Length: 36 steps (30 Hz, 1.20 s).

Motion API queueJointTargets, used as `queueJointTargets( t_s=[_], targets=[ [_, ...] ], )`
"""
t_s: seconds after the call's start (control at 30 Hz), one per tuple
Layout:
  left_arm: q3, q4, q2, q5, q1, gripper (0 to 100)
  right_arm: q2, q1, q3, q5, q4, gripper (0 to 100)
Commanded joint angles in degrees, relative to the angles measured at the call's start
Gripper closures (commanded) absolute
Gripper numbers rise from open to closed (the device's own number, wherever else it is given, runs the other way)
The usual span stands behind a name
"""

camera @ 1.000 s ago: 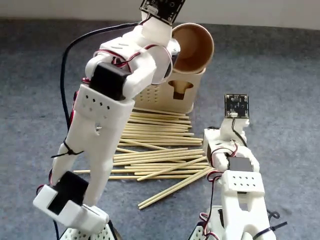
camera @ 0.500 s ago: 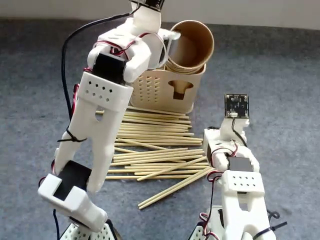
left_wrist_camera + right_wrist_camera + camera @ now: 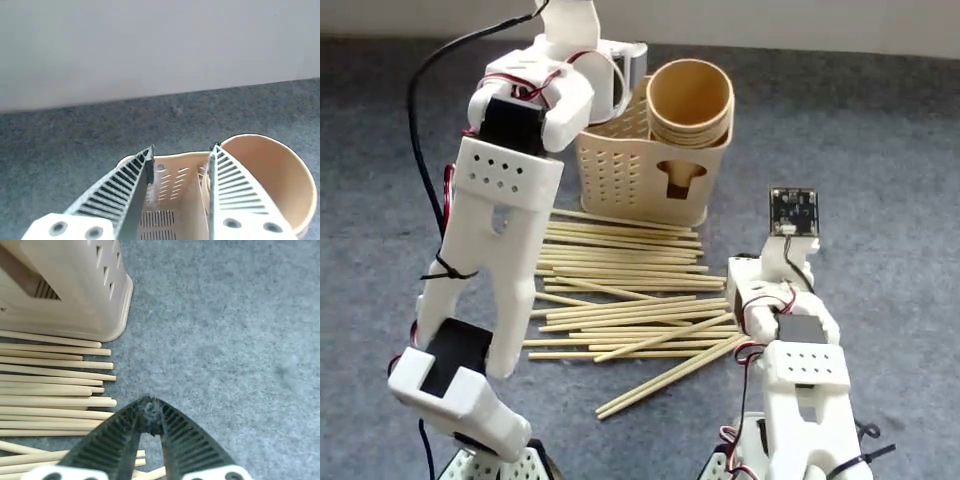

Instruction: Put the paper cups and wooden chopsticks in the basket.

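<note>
Stacked brown paper cups (image 3: pixel 690 100) standing upright inside the beige perforated plastic basket (image 3: pixel 620 175), at the end nearer the right arm, rims rising above the basket's wall. Pale wooden chopsticks (image 3: pixel 630 300) lying loose in a spread heap on the grey carpeted surface (image 3: pixel 890 160), just in front of the basket and between the two arms. Left claw (image 3: pixel 182 147) raised at the basket's back edge beside the cups, about half open, gripping nothing. Right claw (image 3: pixel 151 412) low over the surface near the chopstick ends and the basket's corner, pinched closed, empty.
</note>
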Motion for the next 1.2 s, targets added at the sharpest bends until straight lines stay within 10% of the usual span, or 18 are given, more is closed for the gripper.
queueJointTargets(
  t_s=[0.0,1.17],
  targets=[
    [-2.42,-0.18,-1.45,0.09,1.19,81,-0.66,0.40,-0.48,0.18,-1.54,98.5],
    [8.66,4.75,-6.99,-10.02,8.22,91,-0.75,0.66,-0.48,0.18,-1.54,98.5]
  ],
)
